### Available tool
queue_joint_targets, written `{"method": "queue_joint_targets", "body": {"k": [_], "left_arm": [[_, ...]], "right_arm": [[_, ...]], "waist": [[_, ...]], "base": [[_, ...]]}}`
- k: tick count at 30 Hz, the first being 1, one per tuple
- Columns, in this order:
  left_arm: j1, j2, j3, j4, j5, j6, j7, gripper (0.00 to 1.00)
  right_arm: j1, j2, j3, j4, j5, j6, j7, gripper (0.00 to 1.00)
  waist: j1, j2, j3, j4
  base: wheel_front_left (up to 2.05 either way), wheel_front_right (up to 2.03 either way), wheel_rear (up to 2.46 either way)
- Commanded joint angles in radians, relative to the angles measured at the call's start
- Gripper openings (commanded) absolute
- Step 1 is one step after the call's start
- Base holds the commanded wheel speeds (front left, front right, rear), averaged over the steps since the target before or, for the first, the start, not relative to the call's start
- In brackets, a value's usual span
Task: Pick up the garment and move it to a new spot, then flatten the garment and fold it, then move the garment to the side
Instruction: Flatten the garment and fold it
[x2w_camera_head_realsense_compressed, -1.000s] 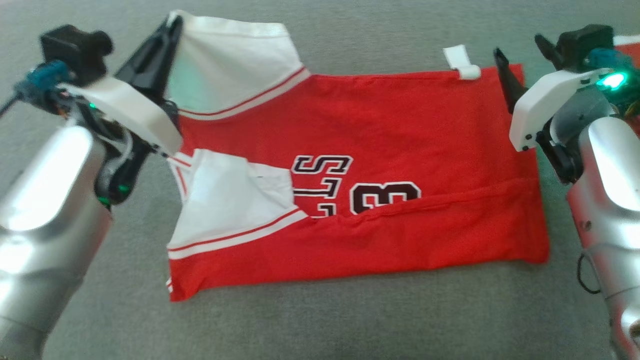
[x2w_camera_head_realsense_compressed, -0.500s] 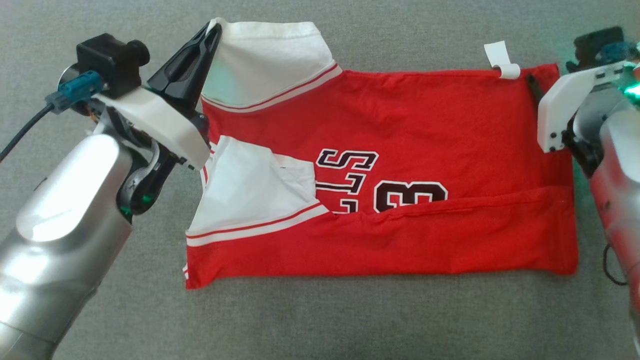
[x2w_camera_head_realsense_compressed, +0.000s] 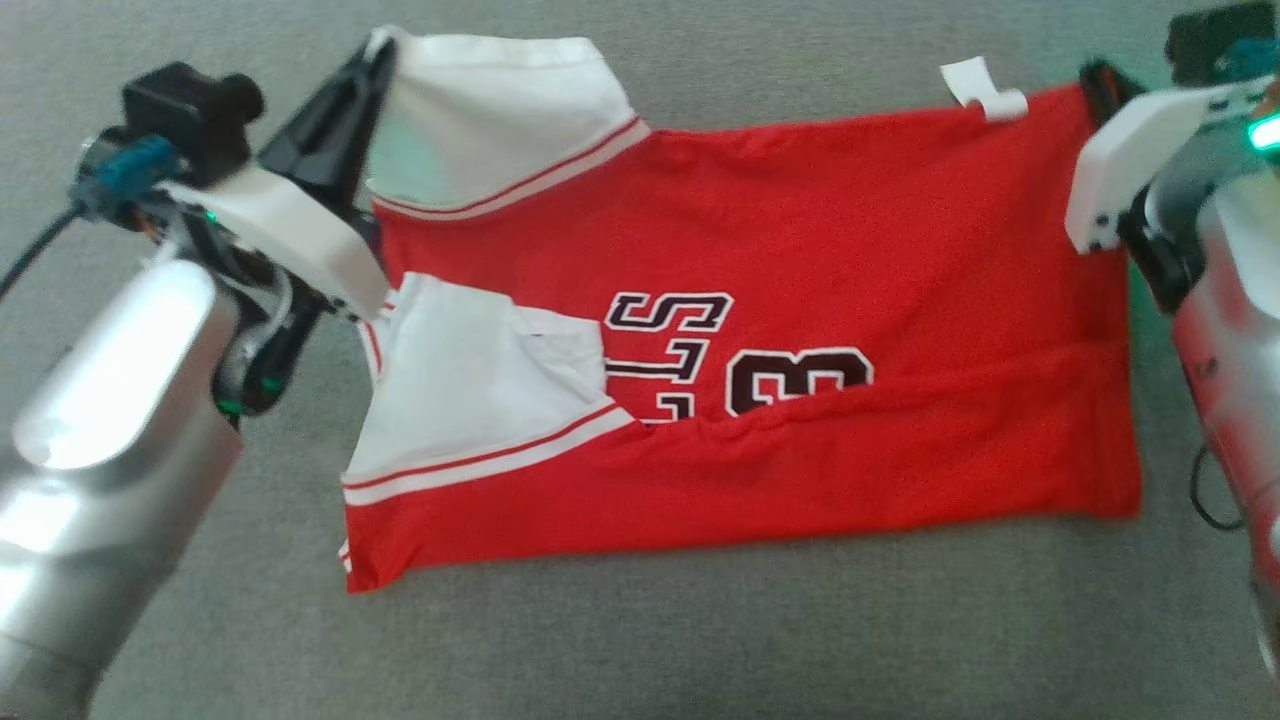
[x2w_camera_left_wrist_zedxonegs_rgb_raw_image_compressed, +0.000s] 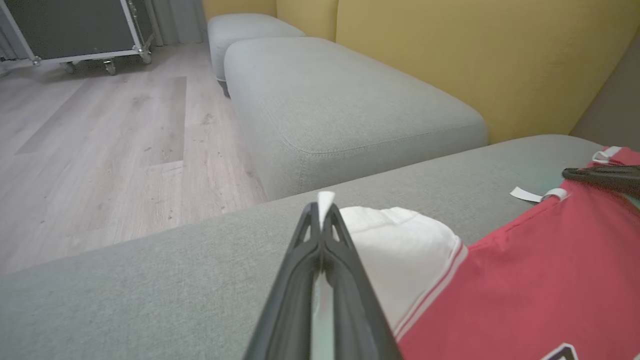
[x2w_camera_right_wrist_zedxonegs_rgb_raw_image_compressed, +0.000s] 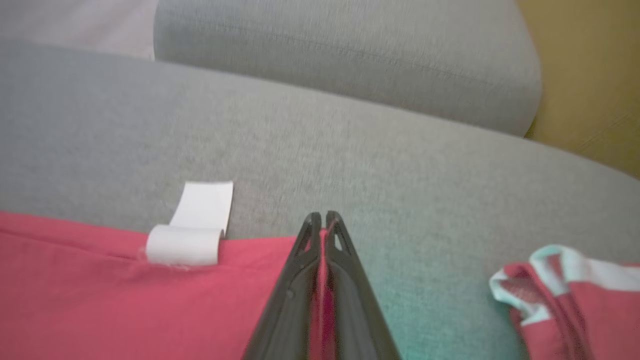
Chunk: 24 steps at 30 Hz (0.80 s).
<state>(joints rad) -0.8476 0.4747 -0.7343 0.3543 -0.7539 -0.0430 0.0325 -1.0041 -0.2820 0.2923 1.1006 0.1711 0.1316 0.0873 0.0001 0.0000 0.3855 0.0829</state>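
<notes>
Grey sofa cushion (x2w_camera_head_realsense_compressed: 640, 640) is the work surface, with a yellow backrest (x2w_camera_left_wrist_zedxonegs_rgb_raw_image_compressed: 475, 60) behind it. The red jersey (x2w_camera_head_realsense_compressed: 800, 220) lies spread across the cushion, white care label (x2w_camera_head_realsense_compressed: 985, 90) sticking out of its far edge. That label is my reference.

Step, my read: folding. The long edge opposite the label is already turned up over the black print (x2w_camera_head_realsense_compressed: 740, 365), so flattening looks done and the move to the side isn't started.

Claws:
- Right gripper (x2w_camera_right_wrist_zedxonegs_rgb_raw_image_compressed: 320, 217): fingers pressed together, with a sliver of red cloth between them. It pinches the jersey's corner just beside the label.
- Left gripper (x2w_camera_left_wrist_zedxonegs_rgb_raw_image_compressed: 320, 210): also clamped, with white cloth between the fingers. It holds the white sleeve (x2w_camera_head_realsense_compressed: 490, 110) at the jersey end well away from the label.

Next move probably needs:
- both arms lifting together, even tension along the label edge
- pulling that edge outward toward the label side, the whole jersey with it
- low height, so the earlier fold doesn't drag open

Risk: another red-and-white garment (x2w_camera_right_wrist_zedxonegs_rgb_raw_image_compressed: 565, 295) sits near the label-side corner and could snag.
</notes>
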Motion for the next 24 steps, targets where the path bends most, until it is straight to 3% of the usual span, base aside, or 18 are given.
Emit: {"method": "queue_joint_targets", "body": {"k": [1,7,14,24], "left_arm": [[-0.063,0.05,0.058,-0.013,0.01,0.006,-0.012,0.0],[-0.151,0.055,0.125,0.138,0.01,0.016,-0.107,0.0],[-0.286,0.018,0.127,0.299,0.044,-0.028,-0.211,0.0],[-0.27,-0.022,0.062,0.394,0.05,-0.078,-0.263,0.0]], "right_arm": [[-0.048,0.016,0.013,-0.04,0.013,-0.001,-0.029,0.0],[-0.135,0.05,0.007,-0.076,0.121,-0.001,-0.154,0.0],[-0.21,0.076,0.004,-0.043,0.172,-0.001,-0.229,0.0],[-0.173,0.08,0.074,0.018,0.251,-0.001,-0.228,0.0]], "waist": [[-0.0001,0.0,-0.003,-0.012],[-0.0001,0.0,0.011,-0.062],[-0.0001,0.0,0.033,-0.082],[-0.0001,0.0,-0.011,-0.063]], "base": [[0.0,0.0,0.0],[0.0,0.0,0.0],[0.0,0.0,0.0],[0.0,0.0,0.0]]}}
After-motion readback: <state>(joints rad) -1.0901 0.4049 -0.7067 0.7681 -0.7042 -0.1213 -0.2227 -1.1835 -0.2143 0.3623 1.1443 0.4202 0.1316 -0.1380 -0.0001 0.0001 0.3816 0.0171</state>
